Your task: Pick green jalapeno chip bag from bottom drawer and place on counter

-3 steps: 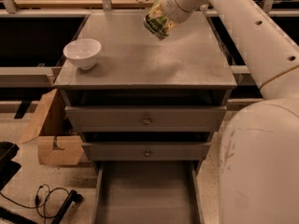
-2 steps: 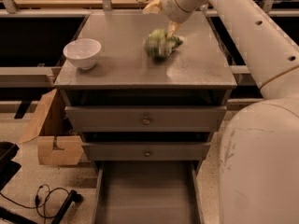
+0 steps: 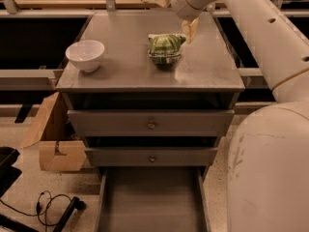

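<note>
The green jalapeno chip bag (image 3: 165, 46) lies on the counter (image 3: 125, 66), right of centre, on its own. My gripper (image 3: 175, 12) hangs just above and behind the bag, apart from it, with its fingers (image 3: 191, 29) spread open and empty. The bottom drawer (image 3: 152, 202) is pulled out at the foot of the cabinet, and its grey floor is bare.
A white bowl (image 3: 85, 55) stands on the counter's left side. Two closed drawer fronts with round knobs (image 3: 151, 125) sit below the top. A cardboard box (image 3: 53, 139) and black cables (image 3: 48, 208) lie on the floor at left. My arm fills the right side.
The bag was held in my gripper above the counter; it was let go and now lies on the counter. My gripper has opened and lifted back a little.
</note>
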Robot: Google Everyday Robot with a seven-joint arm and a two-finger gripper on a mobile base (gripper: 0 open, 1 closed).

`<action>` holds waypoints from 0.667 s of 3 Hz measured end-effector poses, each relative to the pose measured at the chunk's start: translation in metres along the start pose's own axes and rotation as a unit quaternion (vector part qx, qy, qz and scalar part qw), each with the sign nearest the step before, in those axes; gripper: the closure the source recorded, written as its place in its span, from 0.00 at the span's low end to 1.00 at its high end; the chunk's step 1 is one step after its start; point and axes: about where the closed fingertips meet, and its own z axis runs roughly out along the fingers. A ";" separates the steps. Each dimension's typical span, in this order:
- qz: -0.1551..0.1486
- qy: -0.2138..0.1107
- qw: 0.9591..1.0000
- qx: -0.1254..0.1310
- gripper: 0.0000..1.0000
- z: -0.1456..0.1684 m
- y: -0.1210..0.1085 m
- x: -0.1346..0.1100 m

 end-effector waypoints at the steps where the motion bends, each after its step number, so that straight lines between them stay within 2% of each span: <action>1: 0.025 0.046 0.998 -0.027 0.00 -0.062 0.018 0.021; 2: 0.071 0.119 0.989 -0.055 0.00 -0.162 0.038 0.029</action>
